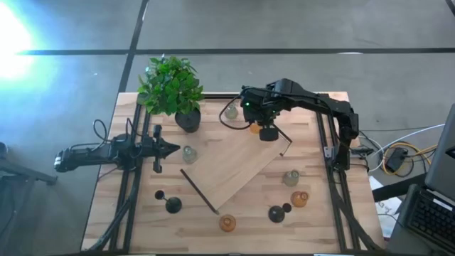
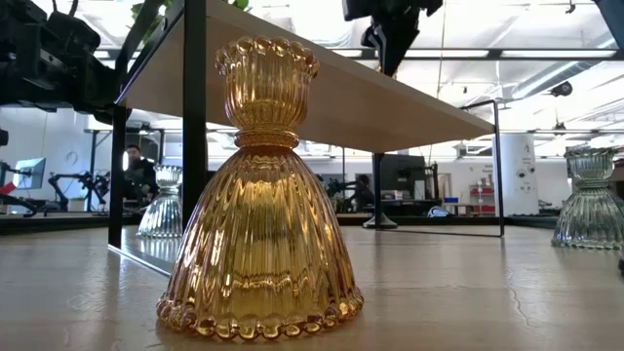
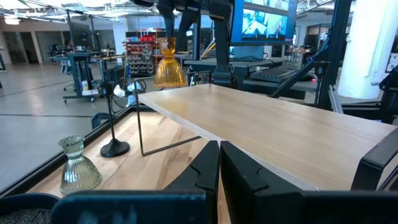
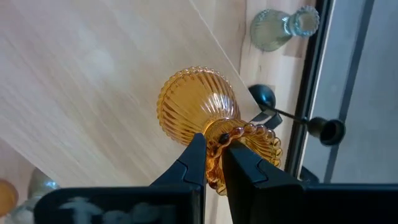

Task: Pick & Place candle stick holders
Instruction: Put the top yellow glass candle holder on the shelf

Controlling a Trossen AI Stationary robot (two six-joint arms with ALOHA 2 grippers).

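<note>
- Right gripper (image 4: 213, 163) over the far end of the raised wooden shelf (image 1: 234, 167), fingers clamped on the beaded rim of an amber holder (image 4: 205, 118); holder tilted, hard to say if its base touches the shelf top.
- Same amber holder seen from left wrist view at the shelf's far corner, under the right arm.
- Left gripper (image 3: 219, 168) at the left side of the table (image 1: 320, 227), pointing toward the shelf, fingers shut, nothing between them.
- Second amber holder (image 1: 227, 223) upright on the table at the front edge, just off the shelf's front corner; fills the low view.
- Third amber holder (image 1: 299, 198) on the right front of the table, a pale green holder (image 1: 291, 177) just behind it.
- Another pale green holder (image 1: 188, 153) just ahead of the left gripper, beside the shelf's left edge.
- Third pale green holder (image 1: 231, 112) at the back, near the right arm's wrist.
- Black holders: one (image 1: 167, 202) at front left; one (image 1: 279, 212) at front right, near the amber one.
- Potted plant (image 1: 170, 87) at back left of the table.
</note>
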